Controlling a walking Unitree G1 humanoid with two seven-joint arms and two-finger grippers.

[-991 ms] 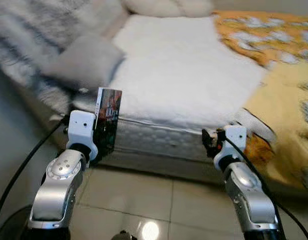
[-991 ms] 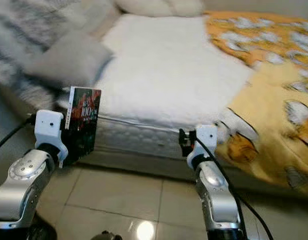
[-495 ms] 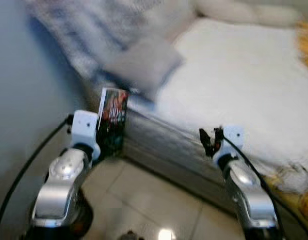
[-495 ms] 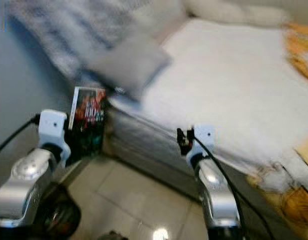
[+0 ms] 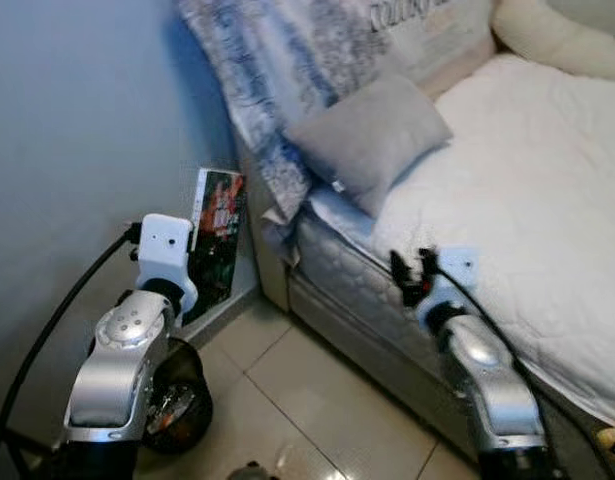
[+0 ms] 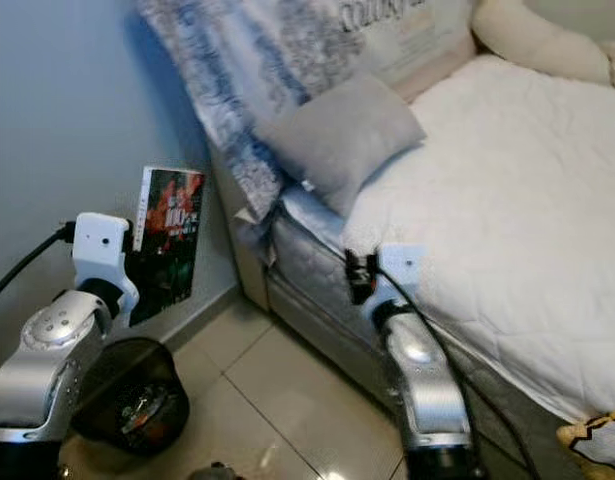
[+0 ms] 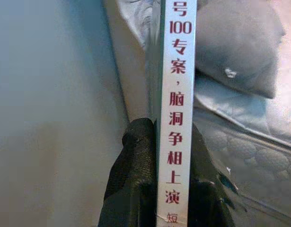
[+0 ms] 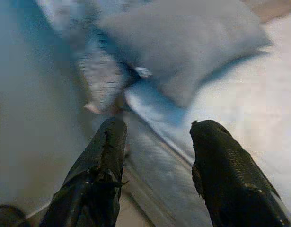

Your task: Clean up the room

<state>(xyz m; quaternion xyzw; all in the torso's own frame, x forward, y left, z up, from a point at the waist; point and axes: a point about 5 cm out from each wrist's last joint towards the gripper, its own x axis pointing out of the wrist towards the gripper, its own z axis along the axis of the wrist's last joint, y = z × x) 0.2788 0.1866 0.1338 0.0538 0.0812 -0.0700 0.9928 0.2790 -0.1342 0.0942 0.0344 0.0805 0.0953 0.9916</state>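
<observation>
The left pincer point(image 7: 166, 189) pinches a book point(image 5: 215, 240) and holds it upright, up off the floor. In the left wrist view one black finger point(image 7: 133, 175) presses on each side of the book, and its white spine with red Chinese writing runs up between them. The book has a dark cover with red on it. It sits in front of the blue-grey wall point(image 5: 77, 120), close to the corner where the bed point(image 5: 527, 220) meets the wall.

The right pincer point(image 8: 157, 161) is spread apart and holds nothing. It hangs in the air just in front of the side of the mattress point(image 5: 357, 300), well apart from the book.

A grey pillow point(image 5: 372, 135) lies on the white bed cover near the head of the bed. Behind it leans a bigger blue and white patterned pillow point(image 5: 277, 60). A cream pillow point(image 6: 537, 40) lies further along the bed.

Down on the tiled floor point(image 5: 317, 410), a round black bin point(image 6: 137, 405) stands by the wall, below the left arm. There is some rubbish inside it.
</observation>
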